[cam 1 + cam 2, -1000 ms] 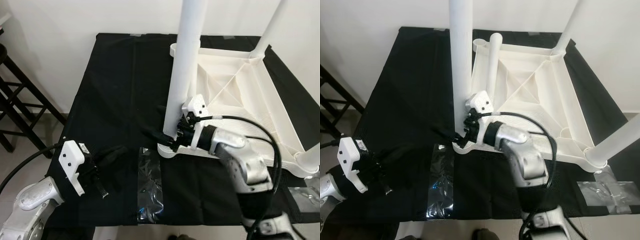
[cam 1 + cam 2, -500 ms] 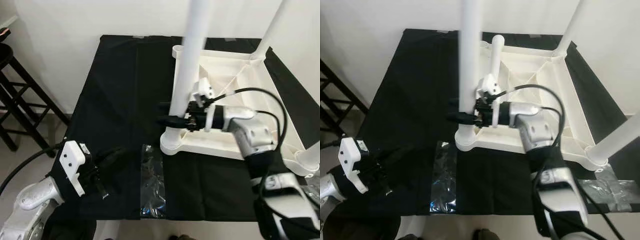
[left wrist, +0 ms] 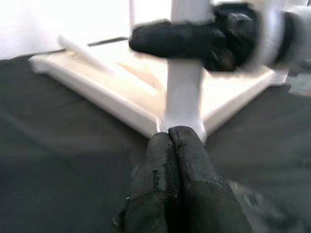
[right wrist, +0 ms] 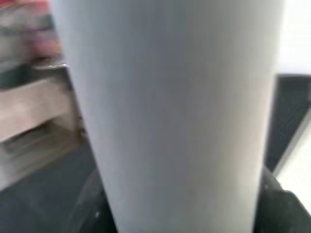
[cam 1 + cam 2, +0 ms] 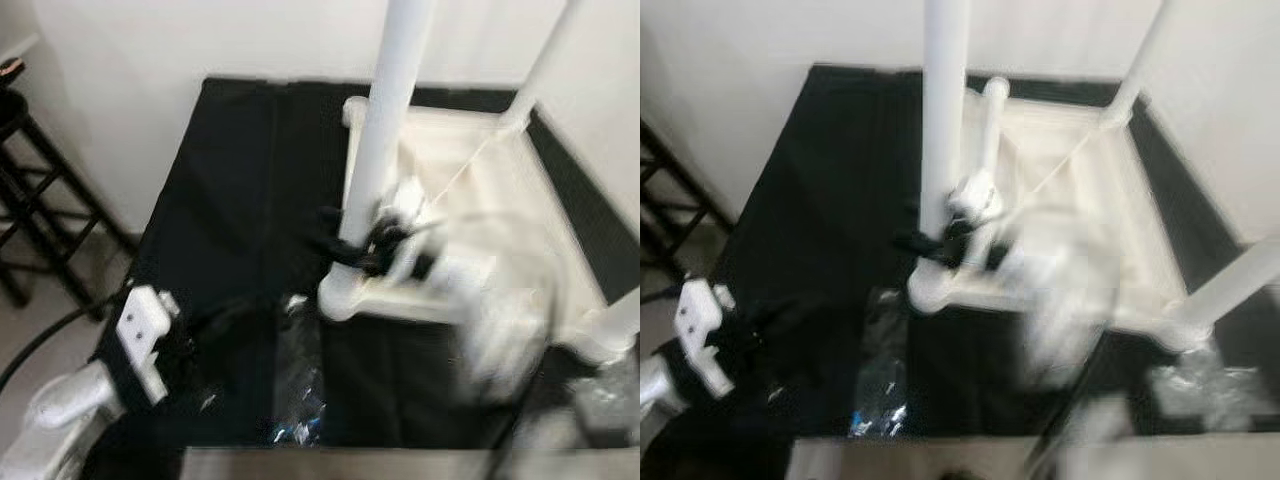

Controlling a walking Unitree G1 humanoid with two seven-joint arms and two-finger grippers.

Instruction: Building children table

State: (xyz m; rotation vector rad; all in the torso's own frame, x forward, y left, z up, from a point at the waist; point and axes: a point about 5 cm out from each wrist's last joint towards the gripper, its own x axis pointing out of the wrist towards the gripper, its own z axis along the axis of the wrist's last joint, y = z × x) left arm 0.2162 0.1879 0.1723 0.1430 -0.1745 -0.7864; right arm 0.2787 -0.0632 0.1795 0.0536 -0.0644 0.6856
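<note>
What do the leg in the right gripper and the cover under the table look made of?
Leg: probably moulded plastic, smooth matte white, same tone as the upturned table with its ribbed underside. The right gripper is around it near its base.
Cover: looks like black cloth, matte and creased in long folds, not hard sheet.

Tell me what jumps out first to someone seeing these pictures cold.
An upturned white children's table lies on a black cloth, its legs pointing up. The right gripper is clamped round the near-left leg just above its socket. The left gripper, fingers pressed together, rests on the cloth to the left of that corner, near a clear plastic bag.
</note>
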